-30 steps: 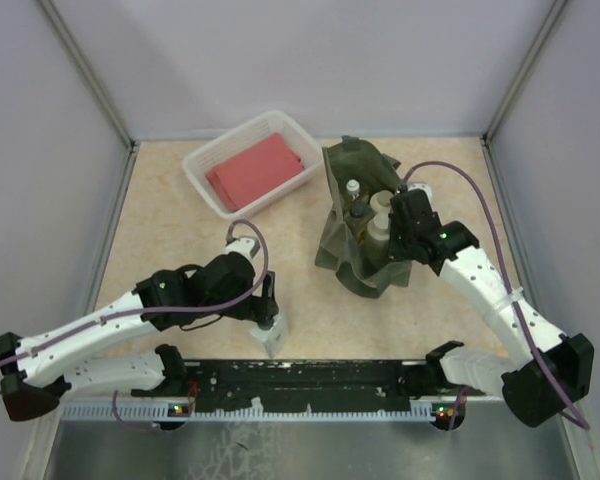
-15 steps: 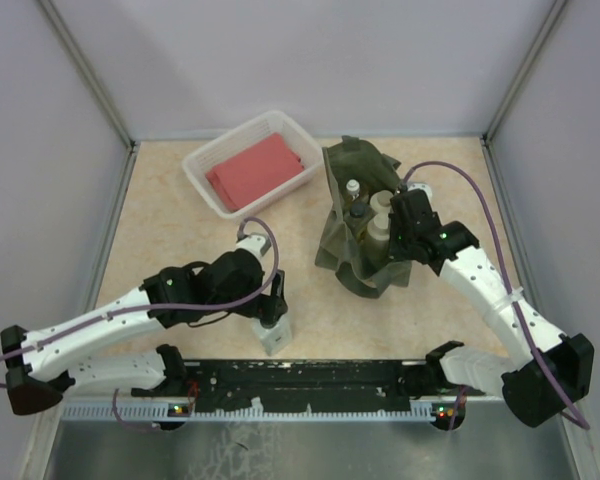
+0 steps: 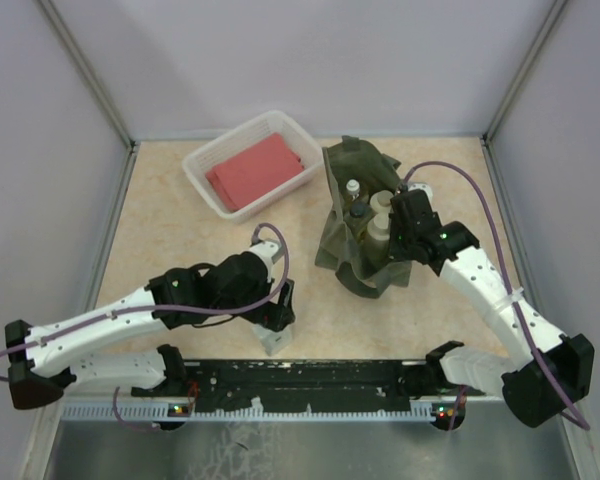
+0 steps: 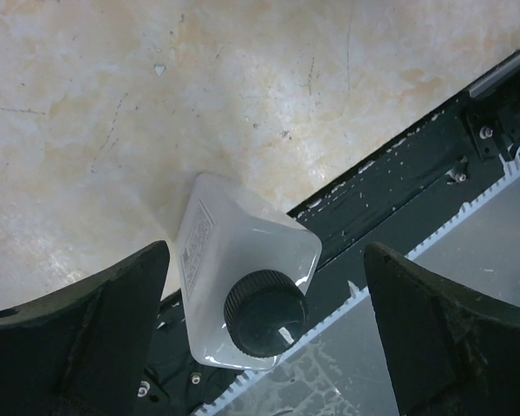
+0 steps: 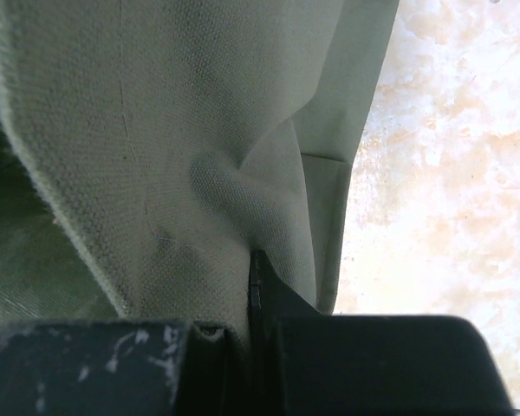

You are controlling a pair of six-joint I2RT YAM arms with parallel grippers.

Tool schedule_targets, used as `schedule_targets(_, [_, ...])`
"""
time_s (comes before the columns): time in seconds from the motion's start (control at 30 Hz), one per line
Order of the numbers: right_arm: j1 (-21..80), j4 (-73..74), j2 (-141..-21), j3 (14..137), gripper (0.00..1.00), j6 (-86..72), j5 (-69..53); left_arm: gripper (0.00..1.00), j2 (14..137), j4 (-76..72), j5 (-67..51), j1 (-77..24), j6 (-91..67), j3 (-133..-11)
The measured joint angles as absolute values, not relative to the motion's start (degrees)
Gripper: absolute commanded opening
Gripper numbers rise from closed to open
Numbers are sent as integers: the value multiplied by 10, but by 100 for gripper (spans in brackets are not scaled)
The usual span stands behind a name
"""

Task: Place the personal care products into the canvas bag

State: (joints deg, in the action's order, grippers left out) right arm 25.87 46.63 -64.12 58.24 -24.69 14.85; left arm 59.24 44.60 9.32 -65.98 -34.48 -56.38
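This is a robot test cell in a lab. A bare, beige, stone-patterned worktop is boxed in by plain pale walls with metal corner posts. Two white-and-black robot arms trailing purple cables are bolted to a black rail along the near edge.

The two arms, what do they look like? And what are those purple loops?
Both the left arm and right arm have white segments joined by bulky black joints. The purple loops are thin cables running along each arm. The fingers are matte black, broad and wedge-shaped.
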Motion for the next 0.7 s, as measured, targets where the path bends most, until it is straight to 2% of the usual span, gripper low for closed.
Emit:
schedule_targets(0.63, [259, 467, -641, 582, 0, -247, 149, 100, 644, 493, 122, -707, -358, -530])
schedule_targets(0.7, [259, 467, -641, 582, 0, -247, 149, 95, 645, 491, 130, -707, -358, -526])
